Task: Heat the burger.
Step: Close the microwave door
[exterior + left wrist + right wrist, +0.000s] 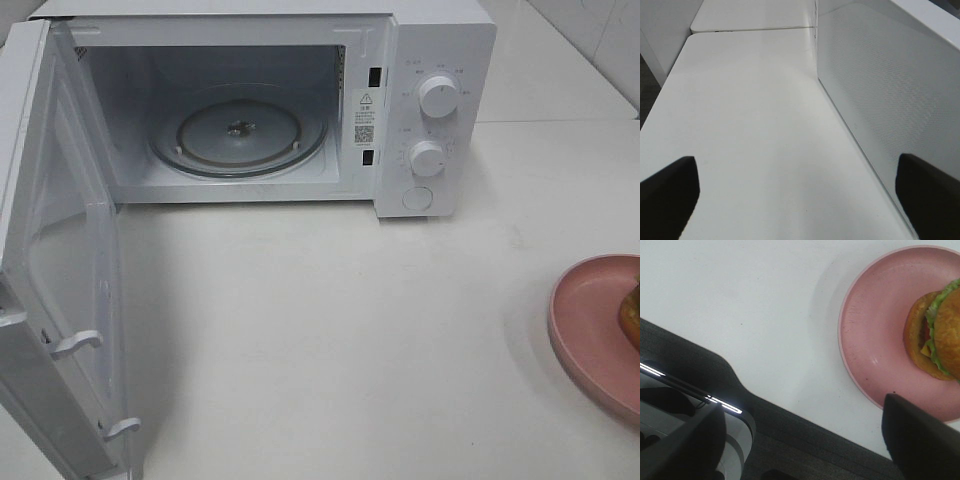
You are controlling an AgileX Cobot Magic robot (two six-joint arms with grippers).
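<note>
The burger (939,335), with golden-brown bun, green lettuce, tomato and cheese, lies tilted on a pink plate (875,330). In the exterior high view only a sliver of the burger (632,315) shows on the plate (590,330) at the right edge. The white microwave (440,60) stands at the back with its door (60,270) swung open and its glass turntable (238,130) bare. My right gripper (805,440) is open and empty, near the table's edge beside the plate. My left gripper (800,190) is open and empty over the table beside the open door's outer face (880,100). Neither gripper shows in the exterior high view.
Two round knobs (438,96) and a button are on the microwave's right panel. The white table (330,340) stretches in front of it. The right wrist view shows the table's edge (765,400) and dark floor below. A second tabletop (750,15) adjoins behind the door.
</note>
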